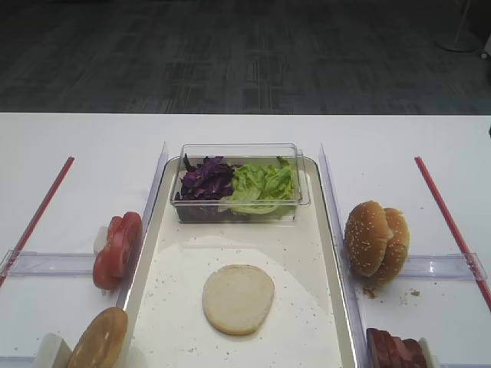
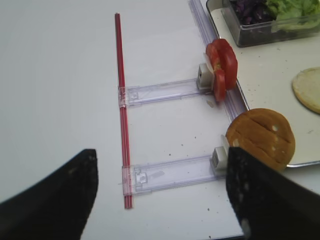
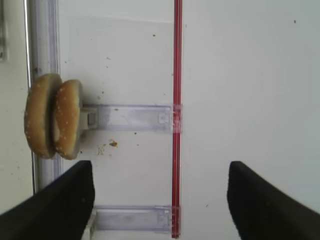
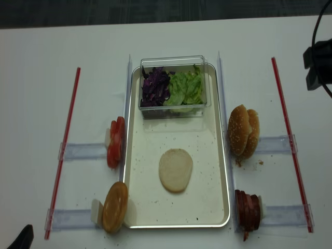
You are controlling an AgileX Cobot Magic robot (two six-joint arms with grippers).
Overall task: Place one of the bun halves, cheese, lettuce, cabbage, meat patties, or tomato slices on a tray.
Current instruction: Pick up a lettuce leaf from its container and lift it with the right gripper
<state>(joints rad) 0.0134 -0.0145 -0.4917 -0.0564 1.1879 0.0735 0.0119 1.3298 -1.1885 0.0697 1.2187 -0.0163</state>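
While the flat bun half [image 1: 238, 298] lies on the tray [image 1: 316, 322], the right gripper [image 3: 160, 200] hangs spread wide, holding nothing, above the table's right edge; left gripper [image 2: 160, 195] less wide, empty.

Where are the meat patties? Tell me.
In the realsense high view the meat patties stand on edge at the right, just outside the tray near its front corner, below the sesame bun halves.

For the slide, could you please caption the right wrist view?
Open black right gripper hovers over white table beside two upright sesame-seeded golden-brown bun halves.
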